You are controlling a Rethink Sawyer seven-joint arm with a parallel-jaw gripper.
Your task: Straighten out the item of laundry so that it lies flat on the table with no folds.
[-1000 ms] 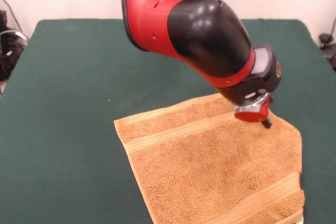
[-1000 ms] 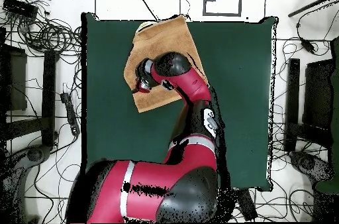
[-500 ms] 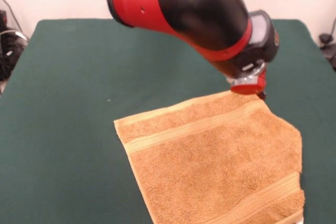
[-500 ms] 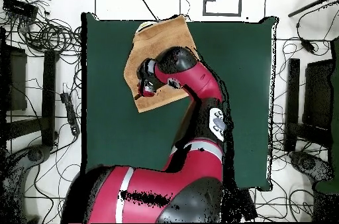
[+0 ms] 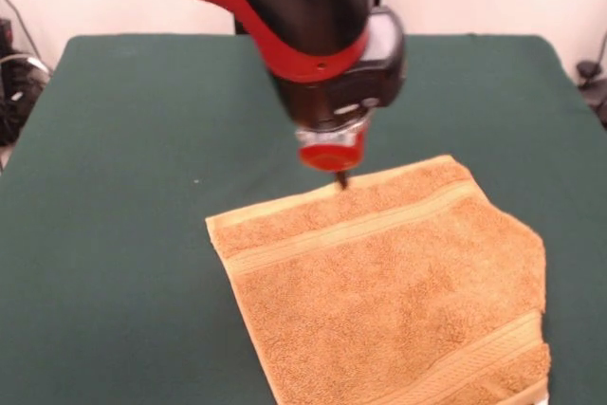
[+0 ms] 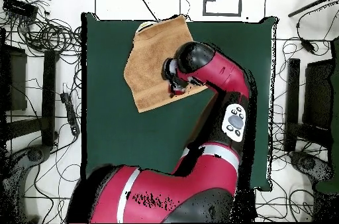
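- Tool (image 5: 341,177) of the red and black arm: positioned over the far edge of the orange-tan rectangular terry hand towel (image 5: 398,291), its dark tip at or just above the hem. Whether the tip touches the cloth cannot be told. Whether the tool's parts stand apart or together cannot be told either; only one dark tip shows beneath the red end piece.
- Change: half a second ago the tool stood at the towel's far corner at the picture's right in the front view; it has since travelled along the far edge toward the middle of that edge. The towel's outline matches the earlier pictures, so nothing was dragged.
- Meaning for the task: judged as a repositioning move, not a straightening one. The towel already lies largely flat; its right side in the front view runs at a slant, which suggests a corner is turned under and remains to be pulled out.
- Towel location: on the dark green felt-covered counter (image 5: 123,139), at its near right in the front view and running past the picture's bottom edge.
- Count: one towel, one counter, one arm, one tool.
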